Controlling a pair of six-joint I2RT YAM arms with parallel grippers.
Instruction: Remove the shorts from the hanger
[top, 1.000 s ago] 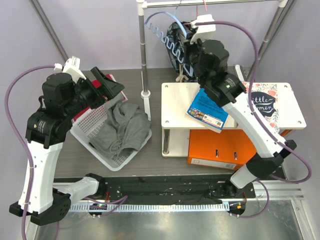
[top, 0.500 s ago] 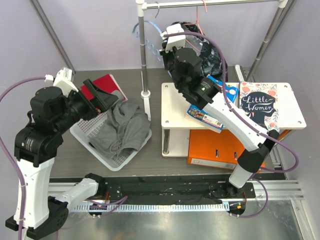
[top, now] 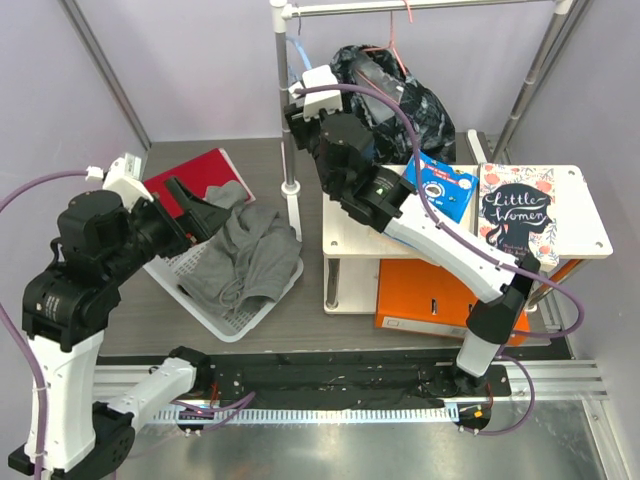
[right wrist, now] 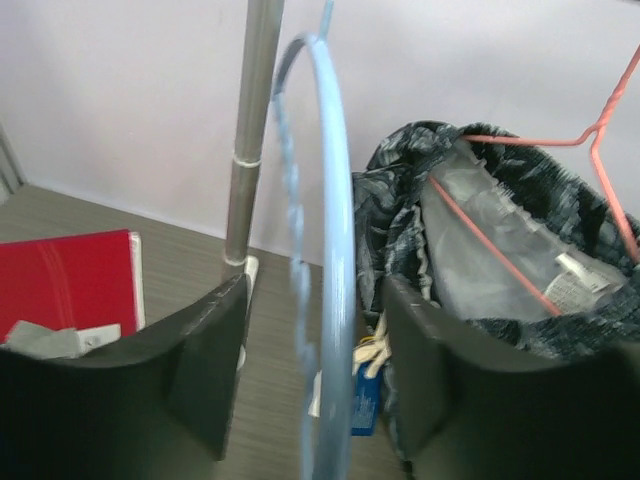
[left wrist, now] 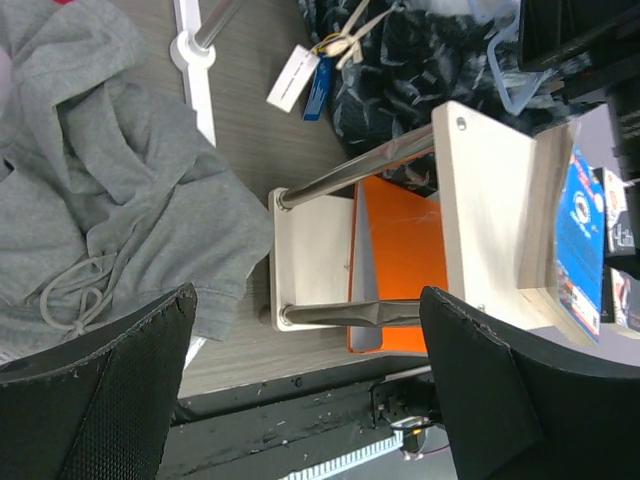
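The shorts (top: 420, 100), black with a grey-white marbled print, hang bunched on the thin pink-red hanger (top: 400, 45), which hooks over the top rail. In the right wrist view the shorts (right wrist: 500, 230) and the hanger (right wrist: 600, 130) lie to the right. My right gripper (top: 298, 108) is left of the shorts, by the rack pole. It (right wrist: 315, 300) is open, and a light-blue hanger (right wrist: 335, 250) stands between the jaws with a gap on each side. My left gripper (top: 205, 210) hangs open over the basket, and in its wrist view (left wrist: 305, 300) nothing is between the fingers.
A white basket (top: 170, 265) holds a grey garment (top: 245, 255), with a red book (top: 195, 170) behind it. The rack pole (top: 288, 110) stands beside a white shelf (top: 350, 225) that carries a blue book (top: 445, 190) and a "Little Women" book (top: 520, 215). An orange binder (top: 430, 300) sits underneath.
My right arm swung left from in front of the shorts to the rack pole, carrying the light-blue hanger, and its jaws have opened. My left arm drew back a little to the left.
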